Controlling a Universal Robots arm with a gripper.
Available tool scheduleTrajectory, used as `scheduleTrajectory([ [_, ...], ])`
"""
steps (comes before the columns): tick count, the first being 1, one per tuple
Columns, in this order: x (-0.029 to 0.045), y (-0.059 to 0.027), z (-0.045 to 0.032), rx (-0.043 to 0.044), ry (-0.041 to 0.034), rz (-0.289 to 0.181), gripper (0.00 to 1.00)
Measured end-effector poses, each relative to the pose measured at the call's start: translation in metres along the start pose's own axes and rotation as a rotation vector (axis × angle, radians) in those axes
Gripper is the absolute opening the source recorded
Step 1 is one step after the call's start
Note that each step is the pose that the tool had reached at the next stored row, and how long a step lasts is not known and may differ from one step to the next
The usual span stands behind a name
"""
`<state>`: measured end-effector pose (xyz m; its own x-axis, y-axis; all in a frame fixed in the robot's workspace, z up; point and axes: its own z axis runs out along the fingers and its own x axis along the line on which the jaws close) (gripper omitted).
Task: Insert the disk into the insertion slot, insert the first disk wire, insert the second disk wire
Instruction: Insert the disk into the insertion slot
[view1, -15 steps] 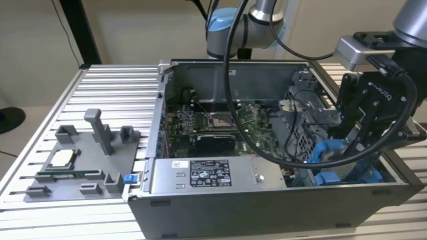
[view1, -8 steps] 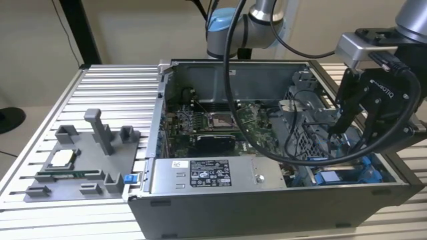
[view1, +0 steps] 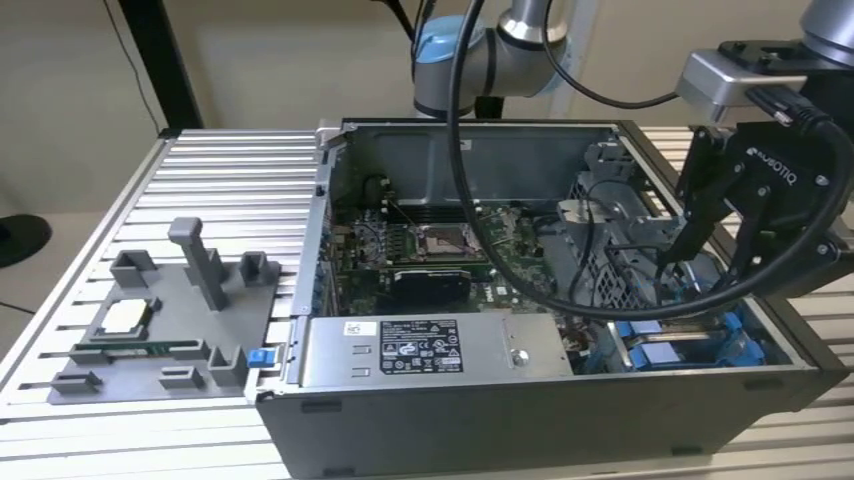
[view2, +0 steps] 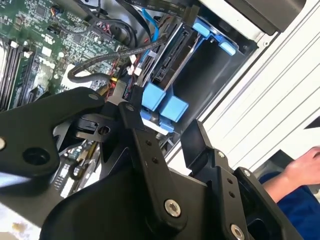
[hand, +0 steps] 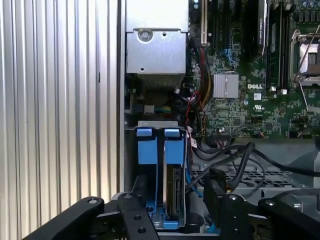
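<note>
1. In the first wrist view the disk (hand: 173, 196) is standing on its thin edge inside the insertion slot (hand: 148, 152). The slot is sitting in the corner of the computer case (view1: 534, 420) on the exterior view's right.
2. The disk's long axis is running parallel to the case wall beside it. One end, with the carrier's blue tabs, is pointing toward the power-supply box (hand: 156, 52).
3. The pincer (hand: 172, 186) is hanging over the slot with its fingers (view2: 142, 145) spread wide, one on each side of the disk, gripping nothing.
4. A black cable (view2: 115, 54) is lying near the disk's end. I cannot tell whether it is plugged in.
5. The case is resting on the slatted desk (view1: 227, 180). In the second wrist view a person's hand (view2: 306, 165) is showing past the case.
</note>
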<state>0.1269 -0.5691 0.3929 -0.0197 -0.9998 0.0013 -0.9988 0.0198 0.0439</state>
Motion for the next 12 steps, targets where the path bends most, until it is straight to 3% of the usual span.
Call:
scheduleTrajectory([
  [12,0.0000,0.0000,-0.0007,0.0000,0.0000,0.000,1.00],
])
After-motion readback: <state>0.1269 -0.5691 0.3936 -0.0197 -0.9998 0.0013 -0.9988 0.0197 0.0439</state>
